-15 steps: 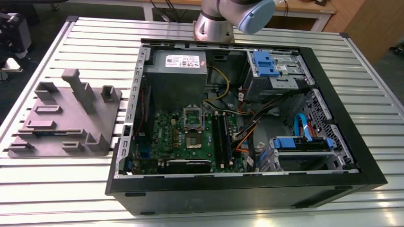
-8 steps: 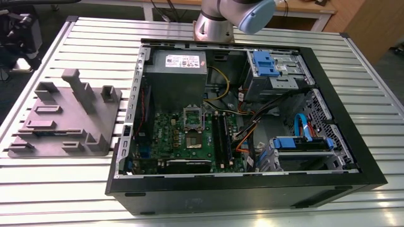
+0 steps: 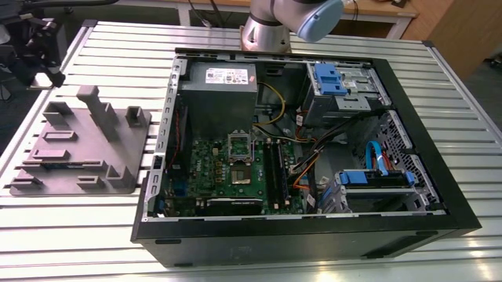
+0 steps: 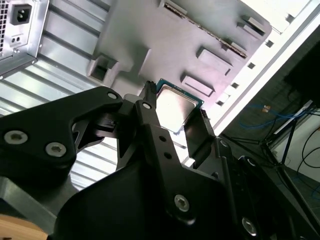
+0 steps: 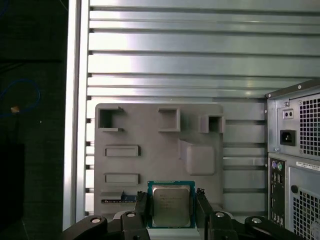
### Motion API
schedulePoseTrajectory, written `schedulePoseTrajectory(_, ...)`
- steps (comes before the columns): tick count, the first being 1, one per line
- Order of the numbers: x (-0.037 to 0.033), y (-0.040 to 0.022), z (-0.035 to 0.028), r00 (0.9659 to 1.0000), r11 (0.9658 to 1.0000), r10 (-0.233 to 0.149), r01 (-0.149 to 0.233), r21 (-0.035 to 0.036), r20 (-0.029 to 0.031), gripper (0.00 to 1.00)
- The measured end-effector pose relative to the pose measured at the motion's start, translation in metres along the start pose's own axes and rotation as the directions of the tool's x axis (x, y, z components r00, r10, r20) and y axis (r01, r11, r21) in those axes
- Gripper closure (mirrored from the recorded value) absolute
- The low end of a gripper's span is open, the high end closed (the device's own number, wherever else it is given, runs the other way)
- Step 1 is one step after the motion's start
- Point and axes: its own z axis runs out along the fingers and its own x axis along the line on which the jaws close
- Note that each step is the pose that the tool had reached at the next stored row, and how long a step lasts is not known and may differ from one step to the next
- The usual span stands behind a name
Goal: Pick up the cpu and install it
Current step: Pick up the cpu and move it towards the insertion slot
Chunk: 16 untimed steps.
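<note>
In both wrist views the cpu (image 5: 171, 204) (image 4: 175, 106), a small square chip with a silver top and a green rim, sits between my black fingers (image 5: 141, 212). My gripper (image 5: 171, 212) (image 4: 176, 107) is shut on it by two opposite edges. It hangs well above the grey tray (image 5: 150, 140) (image 4: 165, 45). In the exterior view the tray (image 3: 79, 153) lies at the left and the arm (image 3: 274, 23) rises at the back. The silvery socket frame (image 3: 239, 147) lies on the green board (image 3: 227, 176) inside the open computer case (image 3: 424, 176).
The case's rear panel (image 5: 295, 160) with its power inlet (image 4: 20, 15) stands beside the tray. The grey metal box (image 3: 218, 97), cables and blue-fronted drive bays (image 3: 333, 79) crowd the case. The slatted metal table (image 3: 79, 235) carries it all.
</note>
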Motion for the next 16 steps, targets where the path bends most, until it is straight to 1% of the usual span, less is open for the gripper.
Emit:
schedulePoseTrajectory(14,-0.0378,0.0002,0.0009,1.0000,1.0000,0.000,0.000,-0.0001,0.0001,0.53)
schedulePoseTrajectory(16,-0.0421,0.0003,0.0010,1.0000,1.0000,0.000,0.000,-0.0001,0.0001,0.53)
